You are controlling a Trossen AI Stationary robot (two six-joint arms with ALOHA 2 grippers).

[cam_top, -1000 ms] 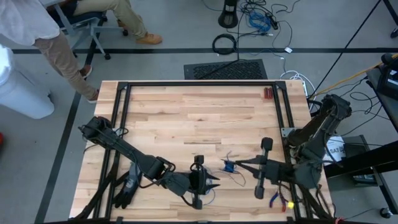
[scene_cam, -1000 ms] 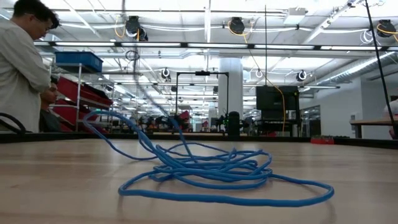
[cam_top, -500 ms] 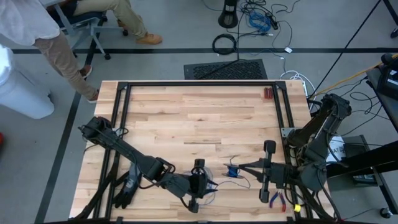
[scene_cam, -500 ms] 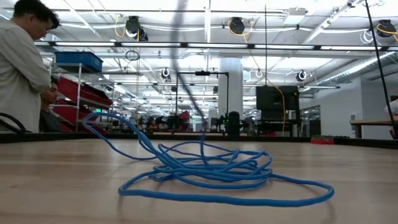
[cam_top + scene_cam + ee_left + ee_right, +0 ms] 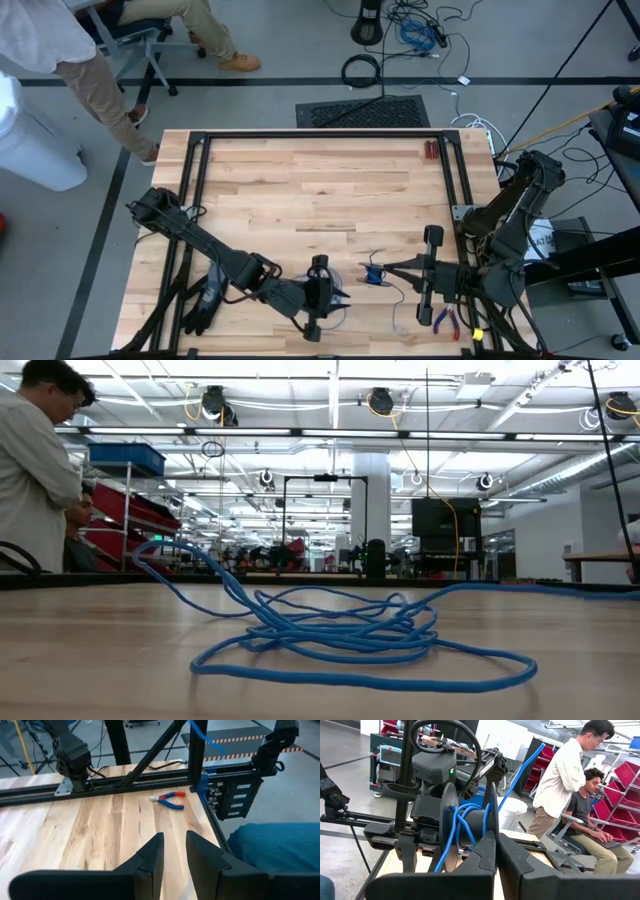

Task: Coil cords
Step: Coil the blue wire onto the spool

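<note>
Lighting is bright and even everywhere, coming from rows of ceiling lights that show up in the low view, so the wooden table gets only soft, faint shadows under the arms and no real glare. The low view keeps the blue cord crisp while the nearest strip of tabletop goes soft. In both wrist views the close-up dark fingers look blurry and oversized.

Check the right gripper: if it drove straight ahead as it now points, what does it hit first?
Likely the blue cord wound on a spool, which sits right ahead of the shut right gripper; depth unclear.
</note>
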